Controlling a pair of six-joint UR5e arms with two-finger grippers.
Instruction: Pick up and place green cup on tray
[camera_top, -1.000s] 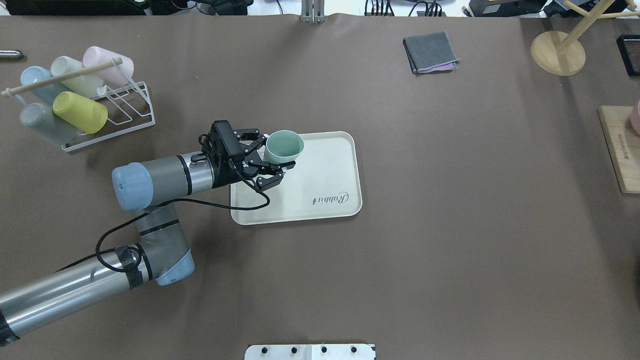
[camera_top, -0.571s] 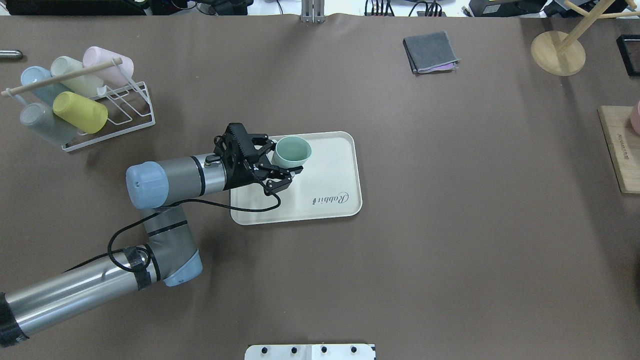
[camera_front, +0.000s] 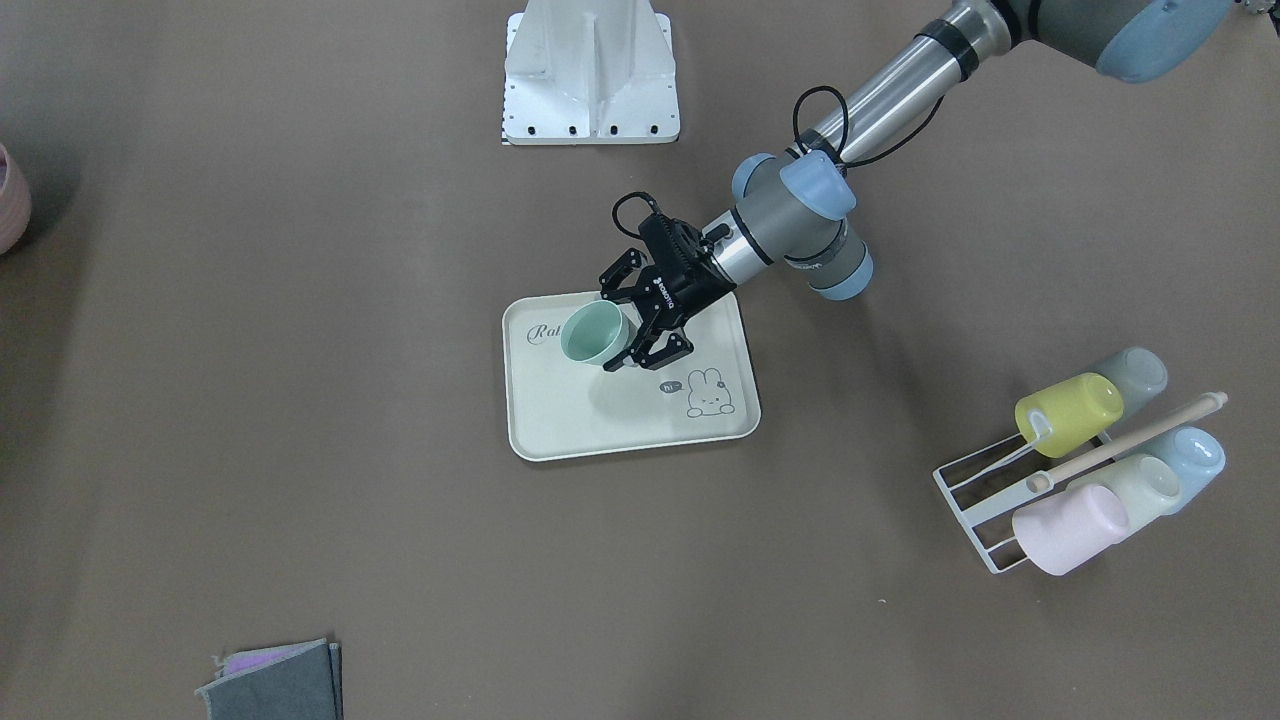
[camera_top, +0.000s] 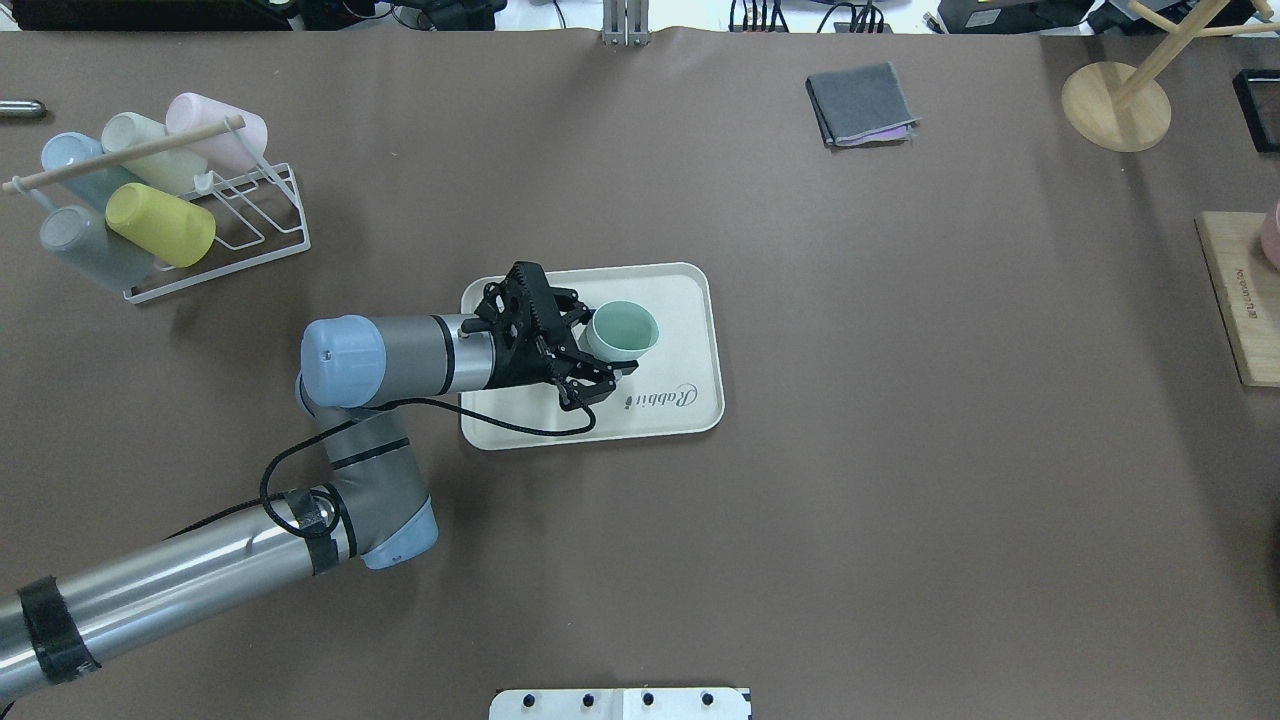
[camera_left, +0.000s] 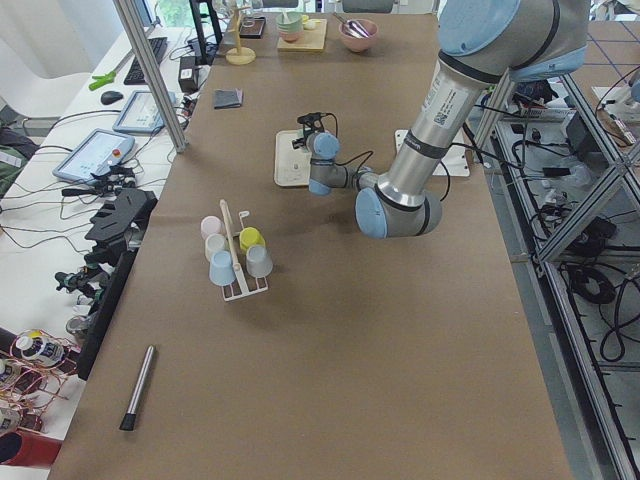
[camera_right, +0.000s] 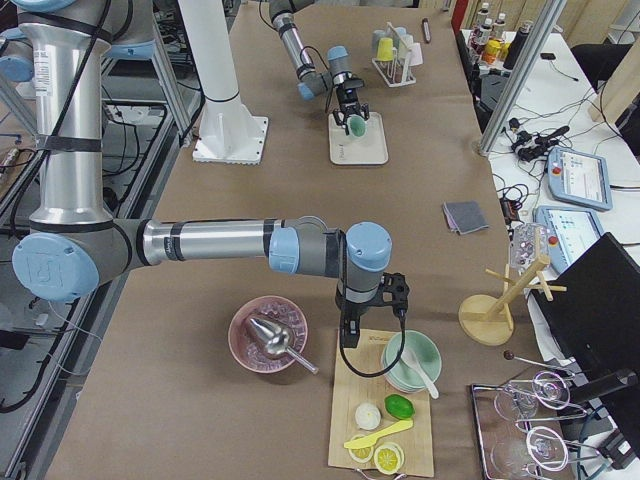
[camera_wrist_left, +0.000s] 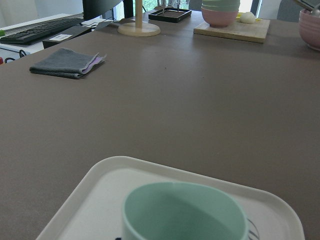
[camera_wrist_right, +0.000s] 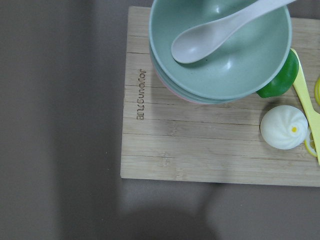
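Left gripper (camera_top: 604, 343) pinching the cup (camera_top: 622, 329) by its wall, seemingly just above the tray's (camera_top: 683, 300) middle, nearer its far edge; I judge placing is under way, and next I must lower it and release.

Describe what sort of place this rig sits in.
Most likely a robotics lab cell staged with kitchen props, not a real kitchen. Cues: the left end effector holds a green cup over a tray on a brown-covered table. A teach pendant lies on the side bench, beside an aluminium post.
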